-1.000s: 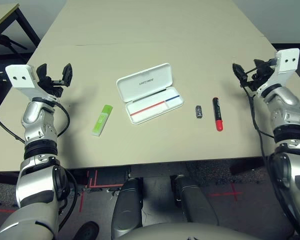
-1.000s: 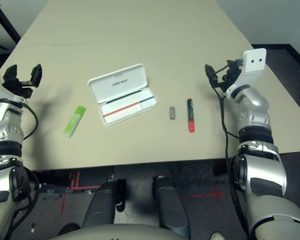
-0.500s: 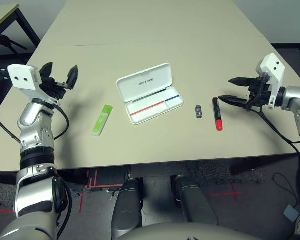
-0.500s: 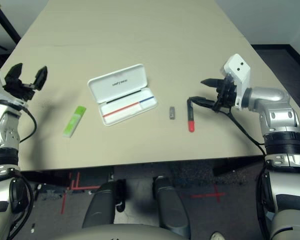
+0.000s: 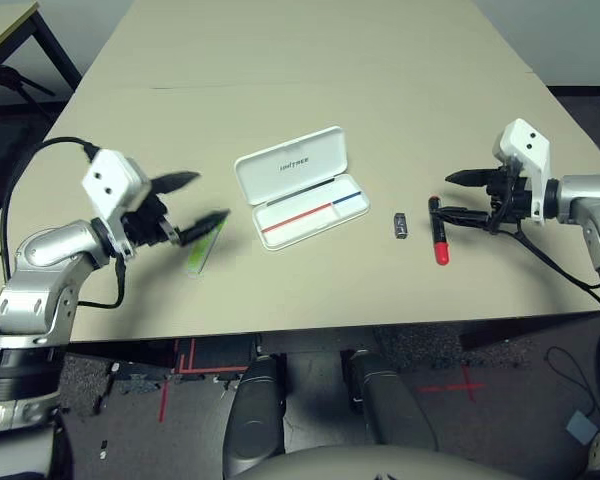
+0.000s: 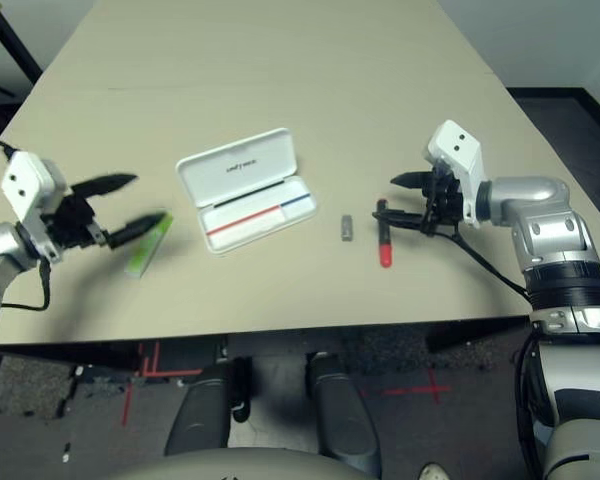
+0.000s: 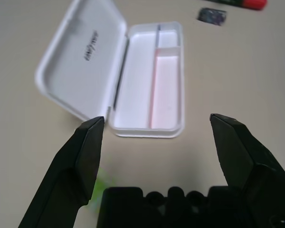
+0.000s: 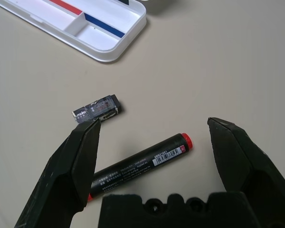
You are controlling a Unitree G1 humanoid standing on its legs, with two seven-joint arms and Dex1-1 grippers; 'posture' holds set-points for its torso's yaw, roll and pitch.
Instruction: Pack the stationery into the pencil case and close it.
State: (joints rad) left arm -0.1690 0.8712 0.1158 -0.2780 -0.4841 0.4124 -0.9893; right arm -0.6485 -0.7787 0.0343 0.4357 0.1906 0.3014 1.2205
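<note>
Lying open near the middle of the table (image 5: 310, 60), the white pencil case (image 5: 300, 185) is shown with its lid folded back and its tray bare. The green highlighter (image 5: 206, 243) rests to its left; the small dark grey piece (image 5: 399, 225) and the red-and-black marker (image 5: 437, 229) rest to its right, none yet packed. The left gripper (image 5: 192, 204) is still swinging towards the highlighter, fingers spread wide and empty. The right gripper (image 5: 450, 194) is poised over the marker's black end, likewise spread wide and empty.

Two risks are judged likely. A round marker may be rolled aside if one finger meets it first, and the grey piece nearby may be knocked. The highlighter, approached from the end rather than across its barrel, may be pushed instead of pinched.

The right wrist view reveals the marker lying slantwise between the fingers (image 8: 78, 161) and what appears to be printed labelling on the grey piece, detail lost from the head. The left wrist view shows only a green sliver beside one finger.
</note>
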